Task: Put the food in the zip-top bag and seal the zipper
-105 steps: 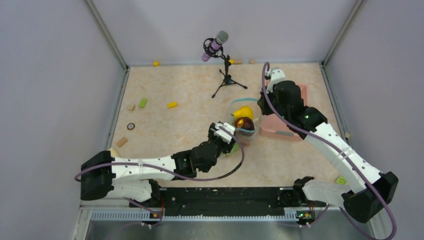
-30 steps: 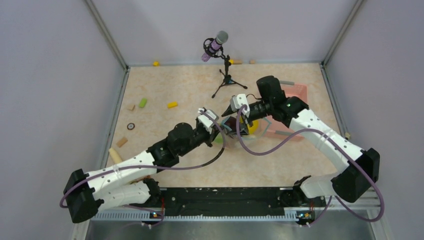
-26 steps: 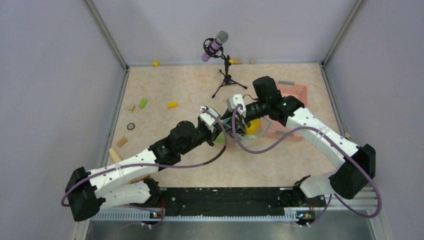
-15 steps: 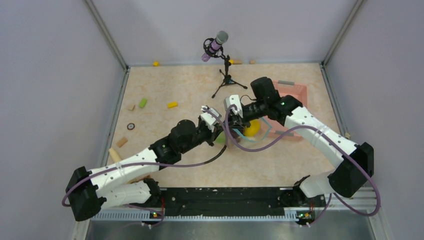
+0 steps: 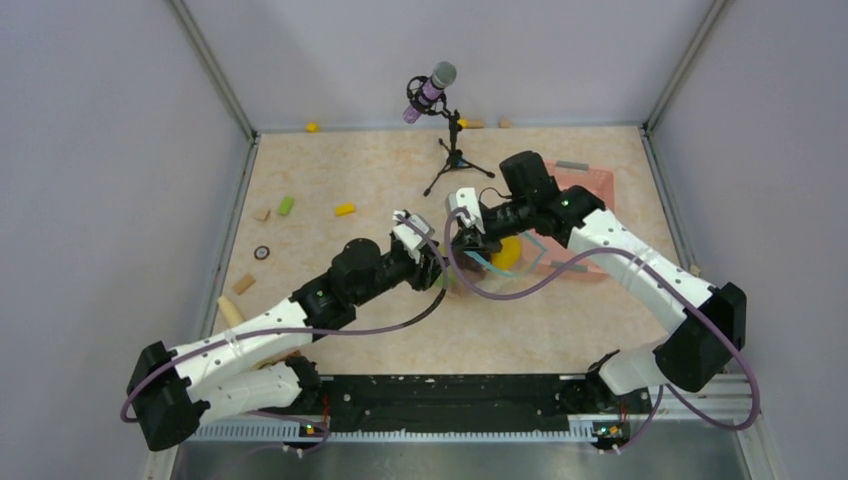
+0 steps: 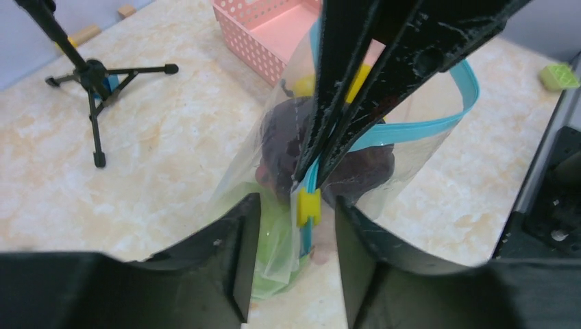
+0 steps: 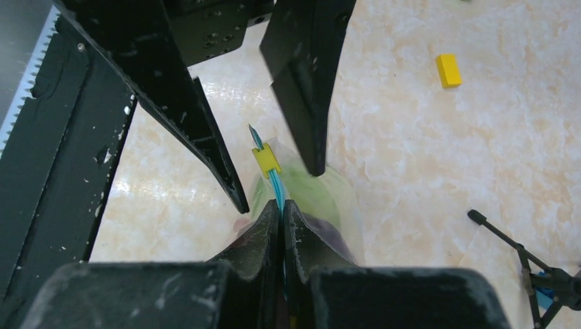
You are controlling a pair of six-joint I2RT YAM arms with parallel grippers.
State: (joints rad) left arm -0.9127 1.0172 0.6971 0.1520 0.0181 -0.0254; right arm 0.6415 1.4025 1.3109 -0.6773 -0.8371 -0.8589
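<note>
1. We see the left arm stretched low from the near-left corner toward the middle of the table. The right arm arches out from the near-right corner and bends back, so the two grippers meet nose to nose.
2. The zip-top bag sits between them at mid-table, near the pink basket. The slider end of its mouth points at the left gripper.
3. The right gripper has its fingers pressed tight together on the zipper, just behind the yellow slider.
4. The left gripper's fingers stand parted, one on each side of the slider, with a gap showing on both sides.
5. From the top view we make out the yellow fruit and something green inside the bag. The wrists hide the slider and the pinch.
6. The left wrist view adds a dark red piece and shows the green thing low in the bag, possibly leaves, though the film blurs it. Beyond the pinch, the zipper bows open in a loop.
7. The right wrist view also shows the slider standing clear of both left fingers.
</note>
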